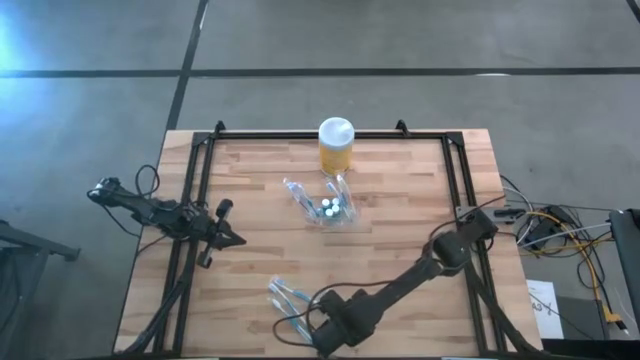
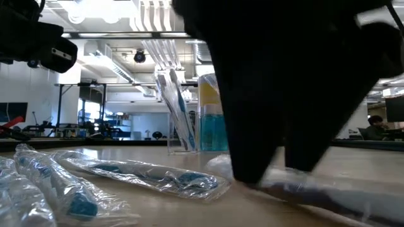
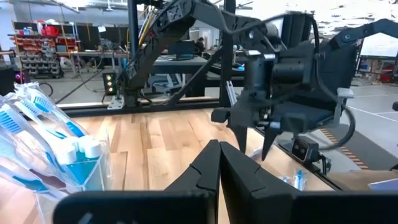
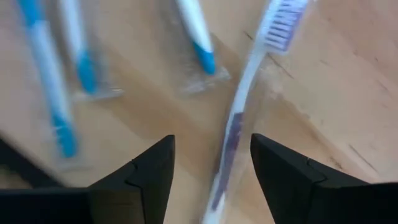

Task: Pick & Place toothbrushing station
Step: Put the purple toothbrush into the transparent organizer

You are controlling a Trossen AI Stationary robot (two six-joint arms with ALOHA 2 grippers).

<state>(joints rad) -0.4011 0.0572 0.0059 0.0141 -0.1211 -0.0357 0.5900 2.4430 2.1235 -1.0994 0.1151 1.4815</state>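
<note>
Two arms show in the high view over the wooden surface (image 1: 400,230). The left pincer (image 1: 232,238) sits near the left rail with its fingers together, holding nothing. The right pincer (image 1: 322,335) is down at the near edge, just beside a few wrapped toothbrushes (image 1: 285,297). Near the middle stands the toothbrush holder (image 1: 328,208), clear plastic with brushes leaning out of it, close to the yellow jar (image 1: 336,147) with a white lid at the far edge.

From the low view, the holder (image 2: 183,126) stands upright on the far part of the surface with brushes in its slots. Wrapped brushes (image 2: 145,173) lie flat in front. A large dark arm fills the right side, its tips down at a clear wrapped item on the wood.

Looking through the left wrist view, the left fingers (image 3: 217,174) are pressed together. The holder (image 3: 62,162) with blue and white brushes is just beside them, and the right pincer (image 3: 258,134) hangs above the wood farther off, tips pointing down and apart.

Seen from the right wrist view, the right fingers (image 4: 149,174) stand apart, and a single toothbrush (image 4: 245,99) with a purple-striped head lies on the wood between them, unclamped. Blue-handled wrapped brushes (image 4: 56,93) lie beside it.
</note>
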